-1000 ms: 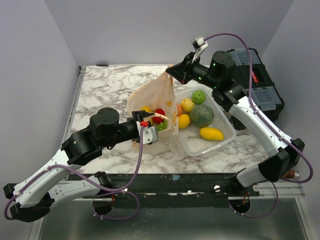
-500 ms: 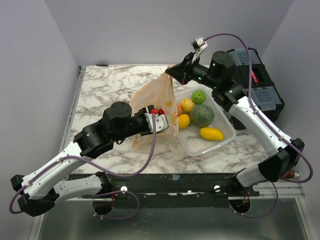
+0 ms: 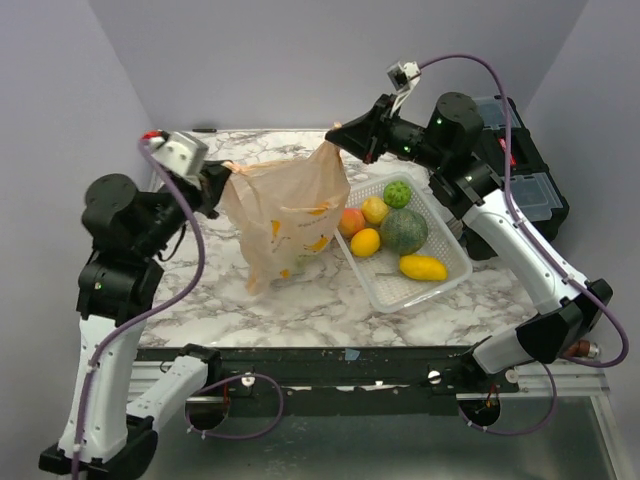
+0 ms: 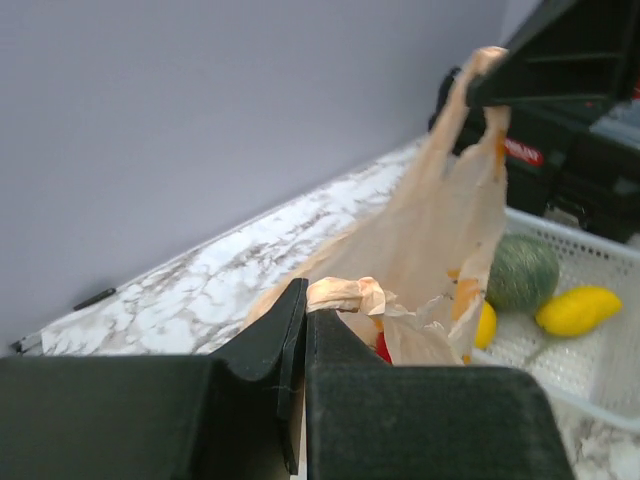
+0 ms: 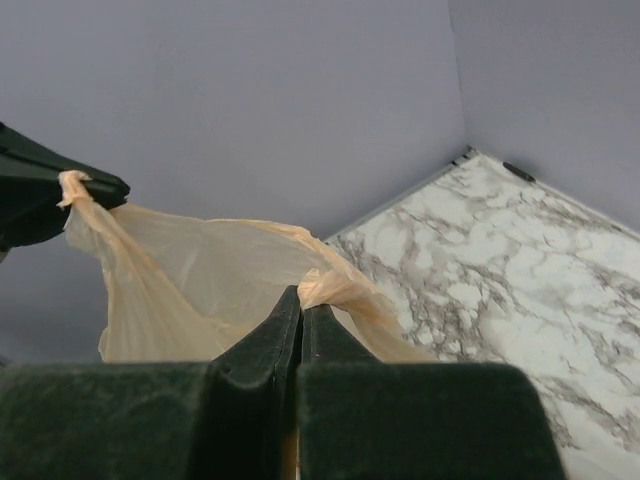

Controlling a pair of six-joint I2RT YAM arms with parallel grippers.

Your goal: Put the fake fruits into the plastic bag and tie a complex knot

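Observation:
The pale-orange plastic bag (image 3: pixel 285 215) hangs stretched between both grippers, its bottom near the marble table (image 3: pixel 200 290). My left gripper (image 3: pixel 222 178) is shut on the bag's left handle (image 4: pixel 345 293), raised at the table's left. At the back centre my right gripper (image 3: pixel 338 140) is shut on the other handle (image 5: pixel 335 285). Yellow and orange prints show on the bag, and a red fake fruit in the left wrist view. Several more fruits, among them a green melon (image 3: pixel 404 230) and a mango (image 3: pixel 423 267), lie in the white basket (image 3: pixel 450 285). No knot is in view.
The white lattice basket stands right of the bag, close against it. A black toolbox (image 3: pixel 525 185) sits at the back right behind the right arm. Grey walls close in the table on the left, back and right.
My left gripper left the bag's mouth, shut on the bag's left handle and rose up and to the left. The bag now hangs spread between both grippers. The right gripper rose slightly.

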